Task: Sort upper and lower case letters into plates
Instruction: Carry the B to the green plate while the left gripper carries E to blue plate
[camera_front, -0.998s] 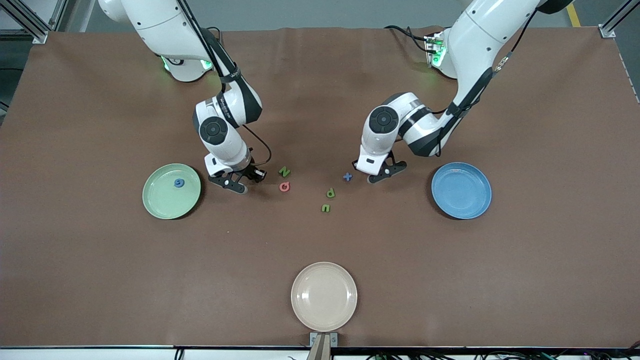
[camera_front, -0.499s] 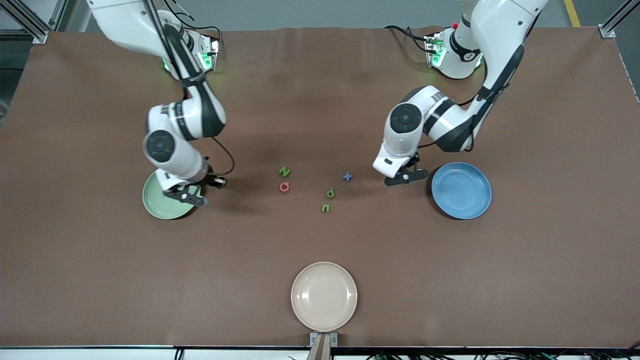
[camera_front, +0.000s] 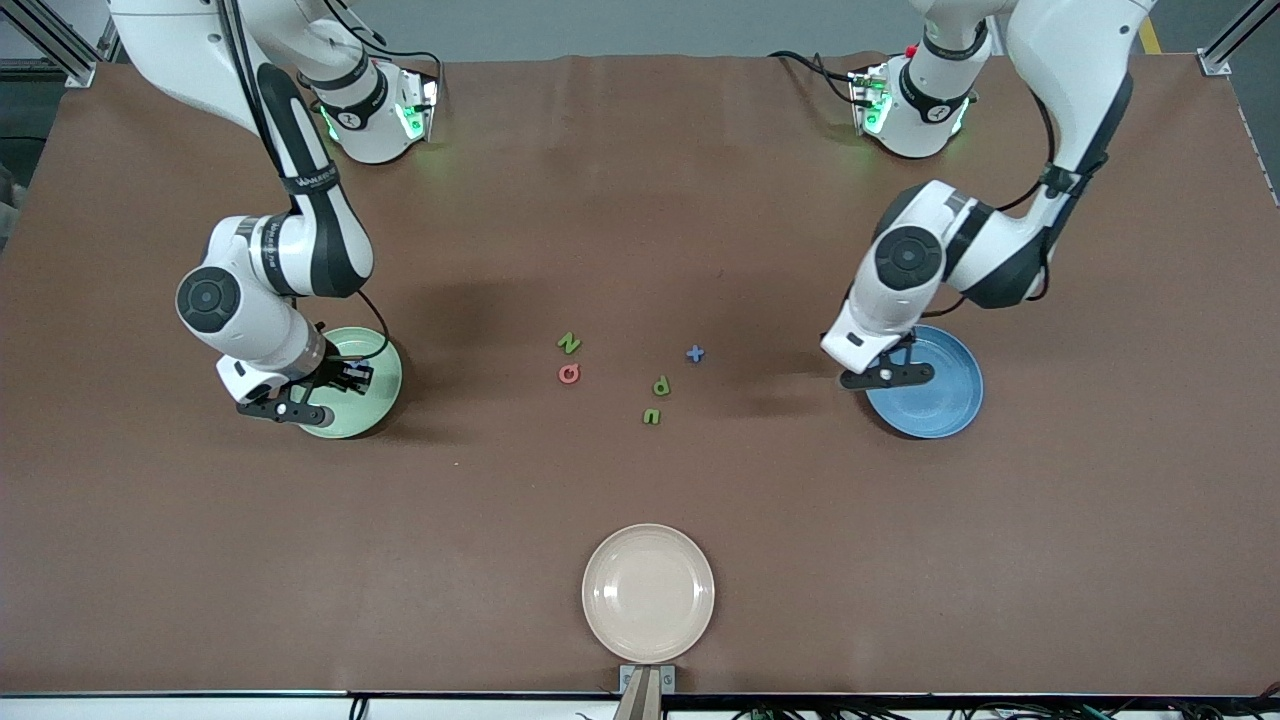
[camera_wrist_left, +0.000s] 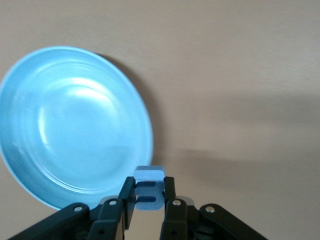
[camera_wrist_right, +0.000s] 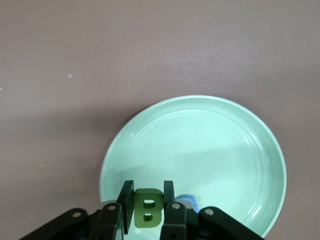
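My right gripper (camera_front: 285, 410) is shut on the green B (camera_wrist_right: 146, 210) and hangs over the edge of the pale green plate (camera_front: 378, 388), which also shows in the right wrist view (camera_wrist_right: 210, 145). The blue G (camera_wrist_right: 190, 201) lies in that plate, mostly hidden by my fingers. My left gripper (camera_front: 887, 376) is shut on the blue m (camera_wrist_left: 149, 194) over the rim of the blue plate (camera_front: 935, 400), which is empty in the left wrist view (camera_wrist_left: 75, 125). On the table between the plates lie the green N (camera_front: 569, 343), pink-red Q (camera_front: 569, 374), blue x (camera_front: 695, 353), green p (camera_front: 661, 385) and green u (camera_front: 652, 416).
A cream-beige plate (camera_front: 648, 593) sits empty near the table's front edge, nearer to the front camera than the loose letters. The brown mat covers the whole table.
Both arms have swung outward from the middle of the table, the right one with the B to the green plate, the left one with the m to the blue plate. The loose letters have not moved.
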